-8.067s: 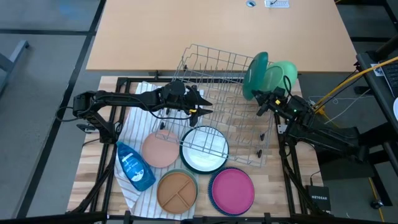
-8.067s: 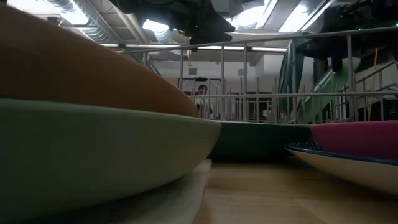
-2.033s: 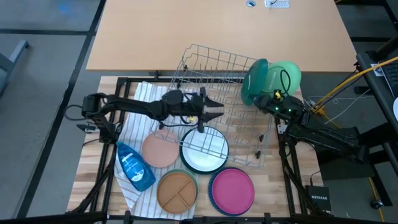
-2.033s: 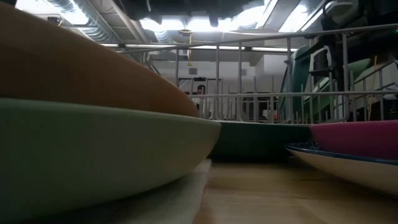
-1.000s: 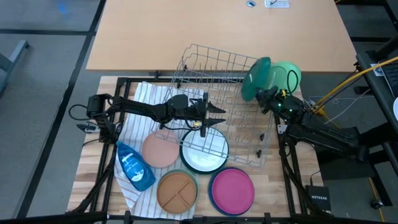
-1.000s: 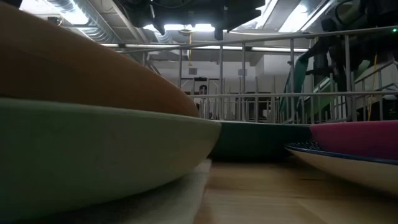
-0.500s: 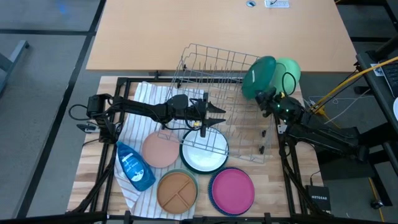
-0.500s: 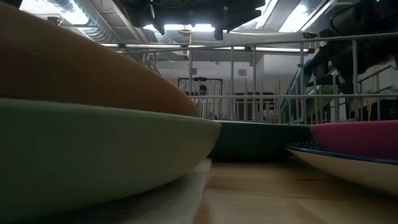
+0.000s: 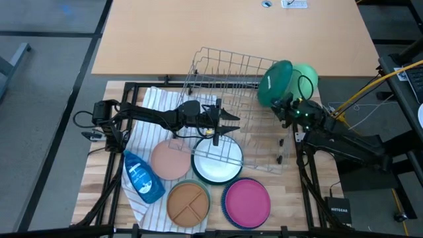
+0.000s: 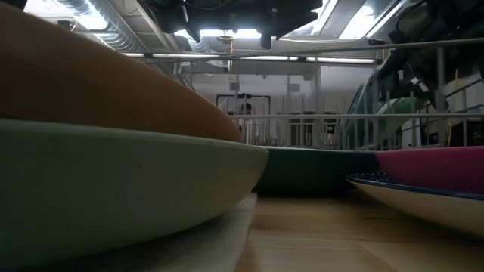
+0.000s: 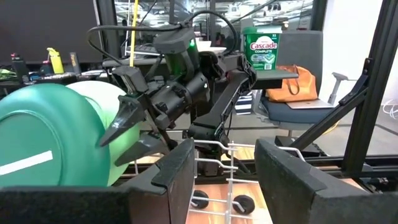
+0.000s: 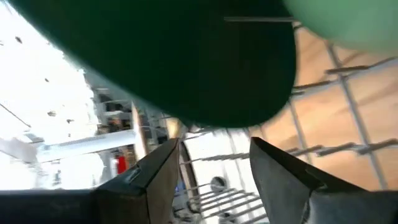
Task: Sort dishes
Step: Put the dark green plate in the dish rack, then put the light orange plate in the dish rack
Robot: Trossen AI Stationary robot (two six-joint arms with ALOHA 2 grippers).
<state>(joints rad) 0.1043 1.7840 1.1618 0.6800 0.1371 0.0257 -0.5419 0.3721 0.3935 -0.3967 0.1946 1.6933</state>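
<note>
A dark green bowl [image 9: 274, 82] and a light green bowl [image 9: 305, 75] stand on edge at the far right corner of the grey wire rack [image 9: 231, 112]. My right gripper [image 9: 283, 106] is open just in front of the dark green bowl [image 12: 186, 56]; its fingers are beside the lower rim without plainly touching it. My left gripper [image 9: 230, 123] hovers open and level over the rack's middle, holding nothing. On the table near the front lie a peach plate [image 9: 170, 158], a white plate [image 9: 217, 166], a tan divided plate [image 9: 188, 201] and a magenta plate [image 9: 246, 201].
A blue soap bottle [image 9: 142, 175] lies on a striped cloth [image 9: 151, 109] at the left. The rack's near edge overhangs the white plate. The tan plate rests on a sage one [image 10: 113, 181]. A bare tan table [image 9: 231, 33] lies beyond the rack.
My right gripper has tipped and rolled at the wrist beside the dark green bowl, and has opened. The bowl now shows more of its round face from above. The rack's right end has shifted a little; its wires slide to the right in the low view.
</note>
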